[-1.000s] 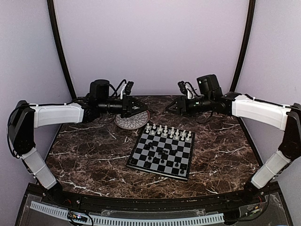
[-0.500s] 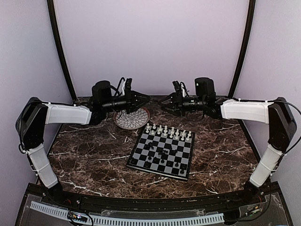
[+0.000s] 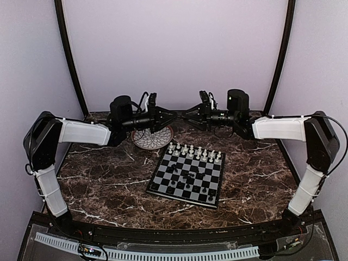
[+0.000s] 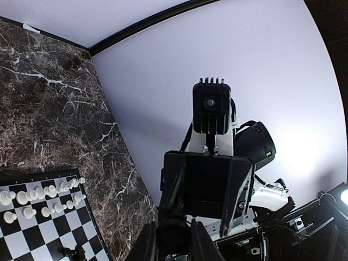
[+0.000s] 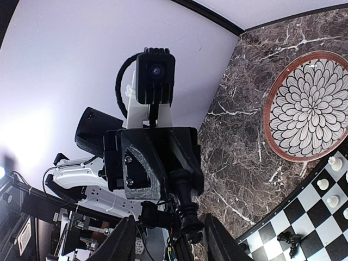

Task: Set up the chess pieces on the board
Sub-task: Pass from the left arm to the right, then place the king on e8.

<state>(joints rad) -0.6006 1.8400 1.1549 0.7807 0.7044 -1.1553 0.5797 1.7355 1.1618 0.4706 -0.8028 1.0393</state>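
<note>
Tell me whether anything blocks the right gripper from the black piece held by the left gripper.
Nothing visible does. The black piece juts from the left gripper, facing the open right gripper; only air lies between.

I can read no text, label, brand or number in any of my camera views. From the left wrist camera, a tiny green mark (image 4: pixel 268 154) sits on the dark motor housing (image 4: pixel 255 142) of the right arm, too small to make out.
</note>
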